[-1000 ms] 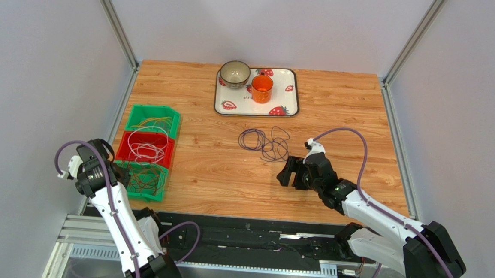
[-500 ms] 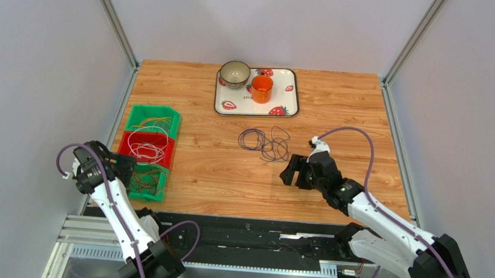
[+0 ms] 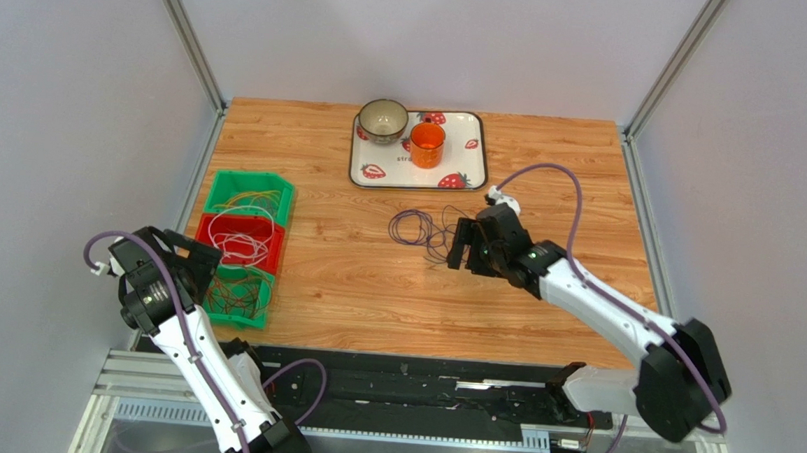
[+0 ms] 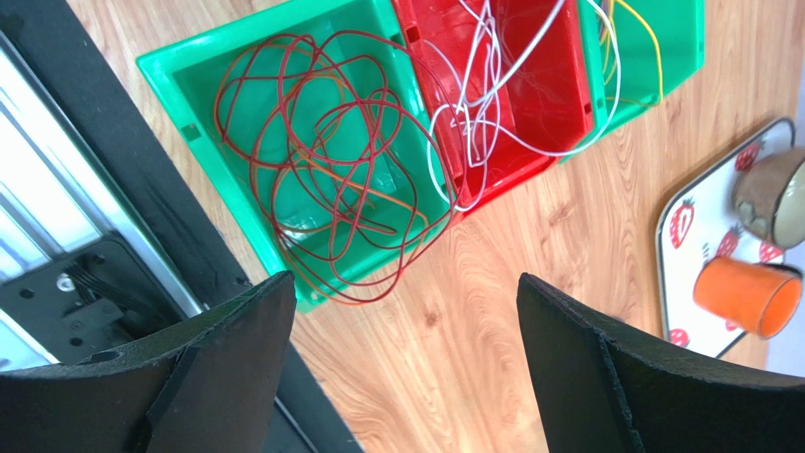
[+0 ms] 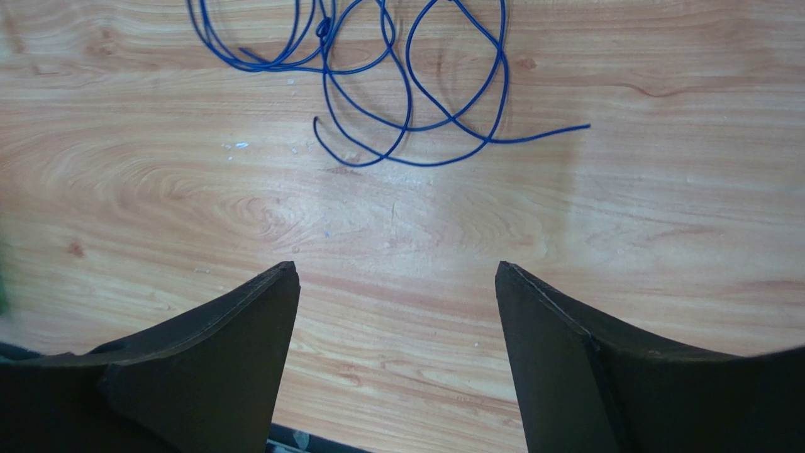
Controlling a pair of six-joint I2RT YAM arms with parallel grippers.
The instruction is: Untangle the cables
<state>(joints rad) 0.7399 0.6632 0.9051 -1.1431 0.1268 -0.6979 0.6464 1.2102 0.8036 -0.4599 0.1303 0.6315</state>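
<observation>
**Top external view.** The left gripper (image 3: pixel 203 264) hangs over the near edge of a row of three bins, jaws spread and holding nothing. The near green bin (image 3: pixel 266 298) lies just under its fingertips. The red bin (image 3: pixel 276 242) and the far green bin (image 3: pixel 226 181) lie beyond it in turn. The right gripper (image 3: pixel 466 258) is lowered toward the table (image 3: pixel 351 286), jaws likewise released and empty. The purple cable (image 3: pixel 428 231) lies in loose loops just beside its fingertips, toward the left arm's side. Whether finger and wire touch cannot be told here. Farther beyond this gripper stands a strawberry-print tray (image 3: pixel 422 173) bearing a bowl (image 3: pixel 383 120) and an orange cup (image 3: pixel 426 144).

**Left wrist view.** The left gripper (image 4: pixel 406 377) shows both fingers wide apart with only bare wood between them. Ahead of the fingertips, the near green bin (image 4: pixel 179 85) holds the dark red cable (image 4: pixel 331 179), tangled with a thin orange wire (image 4: pixel 378 193). One red loop hangs over the rim nearest the gripper. Beyond, the white cable (image 4: pixel 491 94) fills the red bin (image 4: pixel 548 85), and the yellow cable (image 4: pixel 633 47) lies in the far green bin (image 4: pixel 676 47).

**Right wrist view.** The right gripper (image 5: pixel 397 368) is open. The purple cable (image 5: pixel 410 94), rendered blue here, lies flat on the wood ahead of both fingertips, clear of them.
</observation>
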